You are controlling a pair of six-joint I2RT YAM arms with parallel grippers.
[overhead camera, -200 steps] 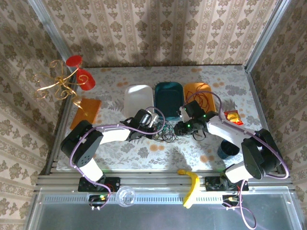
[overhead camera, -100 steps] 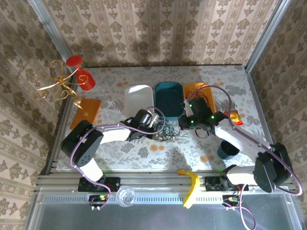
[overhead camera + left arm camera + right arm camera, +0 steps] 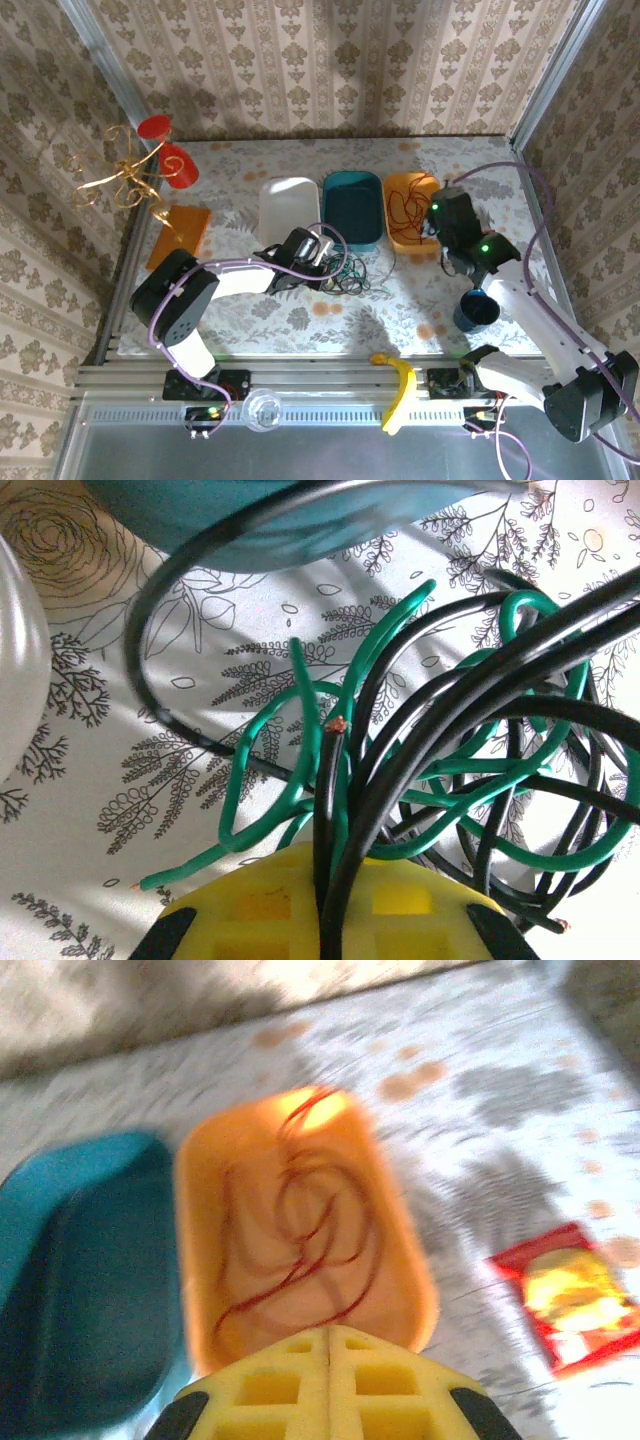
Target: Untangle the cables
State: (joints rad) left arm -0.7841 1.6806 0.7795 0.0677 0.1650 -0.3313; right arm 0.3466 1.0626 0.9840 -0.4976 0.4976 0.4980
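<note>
The left gripper (image 3: 325, 880) is clamped on the black cable (image 3: 440, 730); dark strands run into the seam between its yellow pads. The green cable (image 3: 270, 770) loops through the black one right in front of the fingertips, and the two are knotted together on the patterned table (image 3: 300, 315). Just beyond the knot is the teal tray (image 3: 250, 520), with one black loop arching over its rim. The white tray (image 3: 15, 660) is off to the gripper's left.

From above, the left gripper (image 3: 330, 258) sits at the near corner of the white tray (image 3: 288, 205).

The right gripper (image 3: 330, 1345) has its pads pressed together with nothing between them. It hangs over the near end of the orange tray (image 3: 410, 1260). The red cable (image 3: 300, 1240) lies coiled in that tray, well apart from the tangle. The teal tray is to its left, and a red snack packet (image 3: 570, 1300) lies to its right. A dark cup (image 3: 475, 312) stands nearer the arm bases.
</note>
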